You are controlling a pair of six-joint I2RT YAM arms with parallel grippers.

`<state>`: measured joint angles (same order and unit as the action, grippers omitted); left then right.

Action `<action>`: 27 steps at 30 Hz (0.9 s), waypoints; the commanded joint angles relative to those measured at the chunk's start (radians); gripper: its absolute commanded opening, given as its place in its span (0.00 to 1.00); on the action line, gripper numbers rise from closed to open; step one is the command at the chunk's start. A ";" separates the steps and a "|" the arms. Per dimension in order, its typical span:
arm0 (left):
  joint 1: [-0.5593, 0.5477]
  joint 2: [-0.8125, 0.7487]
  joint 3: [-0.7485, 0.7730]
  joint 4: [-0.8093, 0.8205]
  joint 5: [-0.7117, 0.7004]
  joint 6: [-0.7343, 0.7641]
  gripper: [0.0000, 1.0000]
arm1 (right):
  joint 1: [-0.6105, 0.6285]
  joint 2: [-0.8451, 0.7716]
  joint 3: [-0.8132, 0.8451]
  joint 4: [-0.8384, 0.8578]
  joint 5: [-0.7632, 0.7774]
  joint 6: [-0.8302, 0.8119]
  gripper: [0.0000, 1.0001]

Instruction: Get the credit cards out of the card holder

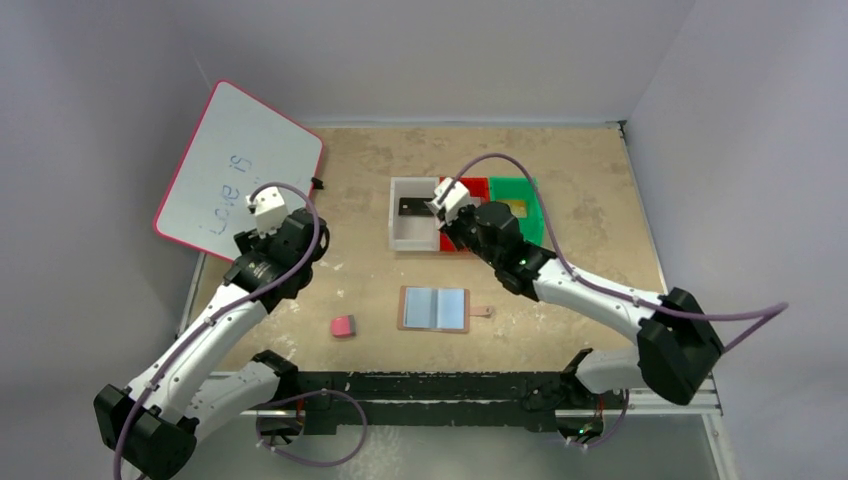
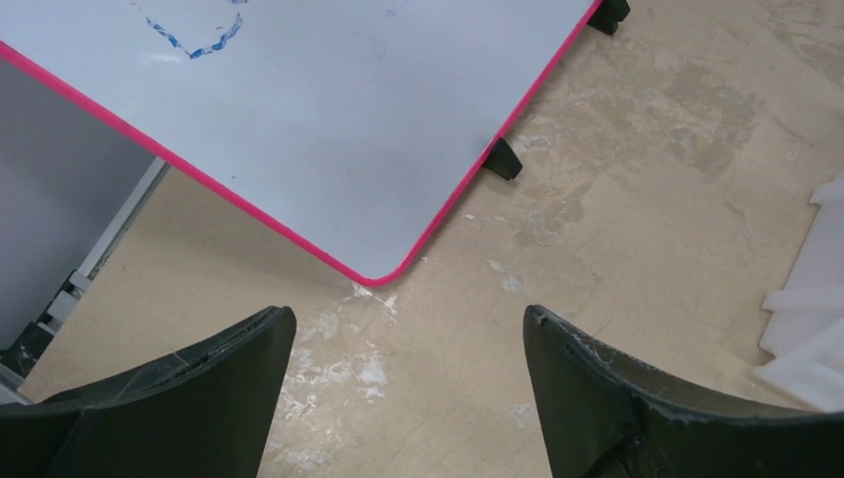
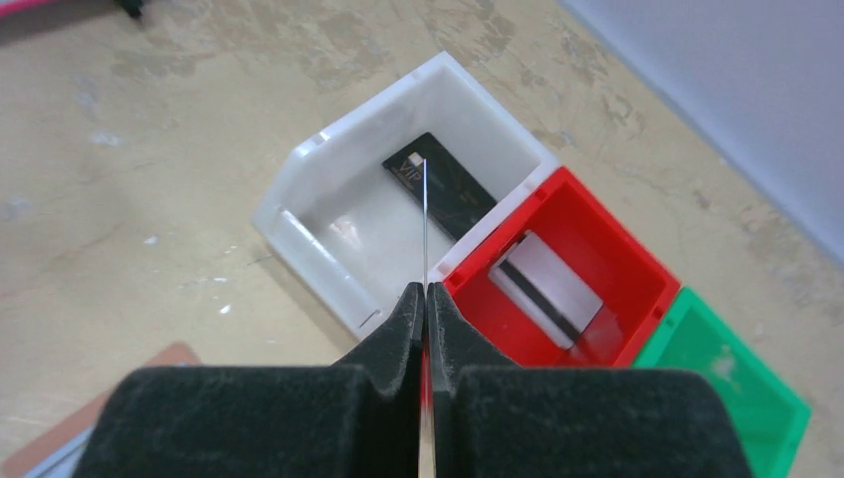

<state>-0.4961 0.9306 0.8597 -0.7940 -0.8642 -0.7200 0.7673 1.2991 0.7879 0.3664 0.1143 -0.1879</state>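
Right wrist view: the right gripper (image 3: 425, 289) is fully closed on a held card (image 3: 425, 214). The card is seen edge-on as a thin pale line rising from the pinch, so the fingers clamp its two flat faces near one end. It hangs above the wall shared by the white bin (image 3: 304, 254) and the red bin (image 3: 617, 227).

A black card (image 3: 443, 189) lies flat in the white bin. A silver-grey card (image 3: 552, 284) with a dark stripe lies in the red bin. The green bin (image 3: 756, 398) stands just beside the red one; its contents cannot be told here.

Top external view: the card holder (image 1: 434, 308) lies unfolded on the table (image 1: 580, 200), well apart from the bins. Its pale sleeves face up and appear empty.

The left gripper (image 2: 408, 314) stands wide open and holds nothing, over bare table near the whiteboard (image 2: 348, 100).

Handling notes, as judgement:
- The card is light, thin and stiff, with slick plastic faces.
- Grip it across the faces, near a short edge. An edge-to-edge pinch is likely to let it flex or slip.
- A card lying flat offers no edge to pinch. Release it low over a bin so it does not catch on the rim.
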 commanded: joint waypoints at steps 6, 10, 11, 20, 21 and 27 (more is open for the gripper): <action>0.010 -0.038 0.010 -0.012 -0.079 -0.043 0.86 | 0.010 0.240 0.296 -0.078 0.013 -0.349 0.00; 0.010 -0.058 0.020 -0.051 -0.139 -0.076 0.87 | 0.017 0.317 0.349 -0.098 0.033 -0.431 0.00; 0.010 -0.070 0.020 -0.048 -0.143 -0.077 0.87 | 0.017 0.332 0.359 -0.099 0.032 -0.451 0.00; 0.010 -0.094 0.014 -0.043 -0.151 -0.070 0.87 | 0.020 0.445 0.411 -0.059 0.044 -0.558 0.00; 0.010 -0.092 0.015 -0.043 -0.153 -0.069 0.87 | 0.020 0.462 0.421 -0.064 0.052 -0.565 0.00; 0.010 -0.089 0.022 -0.049 -0.168 -0.072 0.87 | 0.020 0.548 0.481 -0.079 0.091 -0.612 0.00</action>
<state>-0.4911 0.8467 0.8555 -0.8406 -0.9844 -0.7750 0.7807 1.8206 1.1973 0.2665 0.1635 -0.7403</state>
